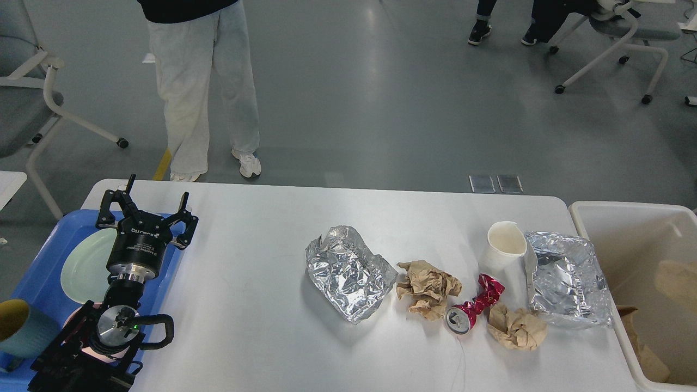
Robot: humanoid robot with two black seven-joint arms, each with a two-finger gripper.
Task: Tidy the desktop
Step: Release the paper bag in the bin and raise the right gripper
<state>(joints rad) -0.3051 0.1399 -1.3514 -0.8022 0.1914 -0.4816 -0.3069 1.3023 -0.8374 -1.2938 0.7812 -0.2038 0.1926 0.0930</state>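
Observation:
The white desktop (261, 326) carries litter on its right half: a crumpled foil sheet (348, 272), a brown paper ball (428, 288), a crushed red can (472, 309), a second brown paper ball (516, 328), a bent white paper cup (505, 253) and another foil sheet (569, 287). My left gripper (146, 209) is open and empty, held over the blue tray's right edge at the table's left. My right gripper is out of view. A blurred brown paper piece (677, 279) is inside the off-white bin (615, 215).
The blue tray (41, 272) at the left holds a pale green plate (84, 267) and a teal cup (22, 326). A person (201, 87) stands beyond the table's far edge. Office chairs (27, 92) stand on the grey floor.

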